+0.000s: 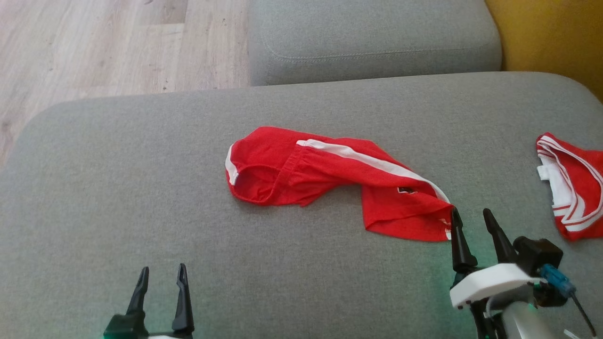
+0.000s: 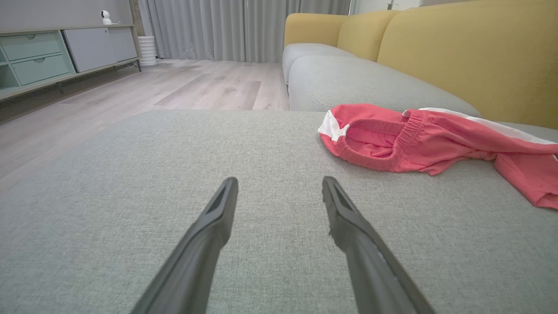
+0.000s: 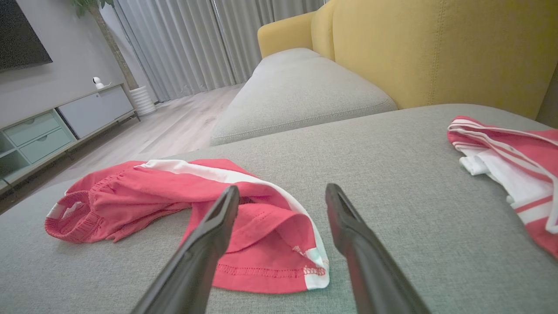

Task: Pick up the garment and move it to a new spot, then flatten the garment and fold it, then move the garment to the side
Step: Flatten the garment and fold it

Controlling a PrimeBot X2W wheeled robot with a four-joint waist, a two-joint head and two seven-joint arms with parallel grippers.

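Red shorts lie crumpled at the middle of the grey cushion, long axis across it, waistband left, hem right. A second red garment sits at the cushion's right edge. Left end effector and right end effector gape wide, empty.

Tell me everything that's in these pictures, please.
shorts: one, red with white side stripe, crumpled mid-cushion
second garment: one, red and white, cushion's right edge
seat cushions: two, grey, near one under both garments
sofa back: one, yellow, behind the cushions
floor: one, pale wood, beyond the sofa
sideboard: one, grey and pale green, by the wall
curtains: several folds, grey, far end
left gripper: one, dark, over bare cushion, jaws open
right gripper: one, dark, by the shorts' hem, jaws open
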